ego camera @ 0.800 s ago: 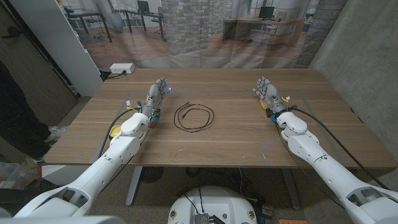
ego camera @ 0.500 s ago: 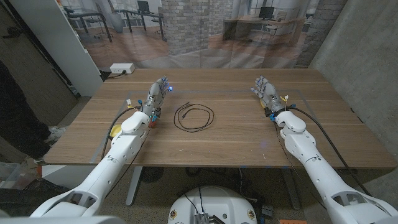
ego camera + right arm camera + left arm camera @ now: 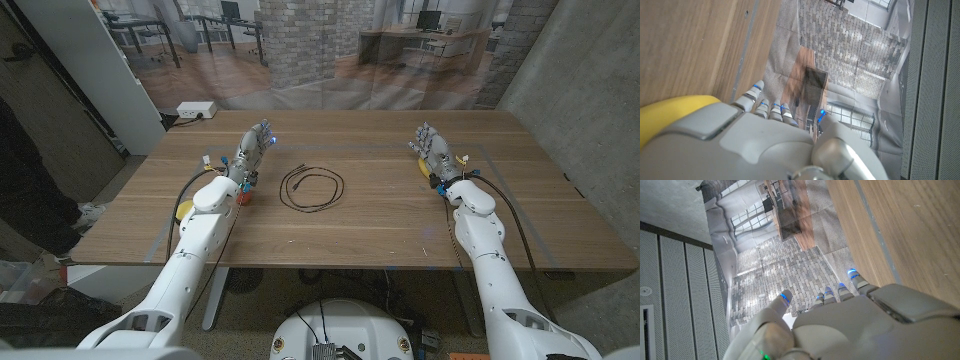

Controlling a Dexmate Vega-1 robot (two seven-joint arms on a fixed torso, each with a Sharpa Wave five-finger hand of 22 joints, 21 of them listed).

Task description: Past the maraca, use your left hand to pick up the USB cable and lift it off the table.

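Note:
The black USB cable [image 3: 312, 188] lies in a loose coil on the wooden table [image 3: 380, 215], near the middle. My left hand [image 3: 253, 148] is to the left of the coil, a short gap away, fingers stretched toward the far edge and holding nothing. Its back and fingertips [image 3: 840, 330] show in the left wrist view. A small red-orange object [image 3: 243, 196], perhaps the maraca, is partly hidden beside my left wrist. My right hand [image 3: 432, 152] is far to the right, open and empty, and its back [image 3: 765, 145] shows in the right wrist view.
A yellow object [image 3: 184, 210] sits by my left forearm near the table's left edge. Another yellow piece [image 3: 665, 120] shows beside my right wrist. A white power strip [image 3: 197, 110] lies on the table at its far left corner. A person in dark clothes [image 3: 25, 170] stands at the left.
Both forearms have swung slightly inward near the bottom of the picture. The hands stay about where they were, and the cable has not moved.

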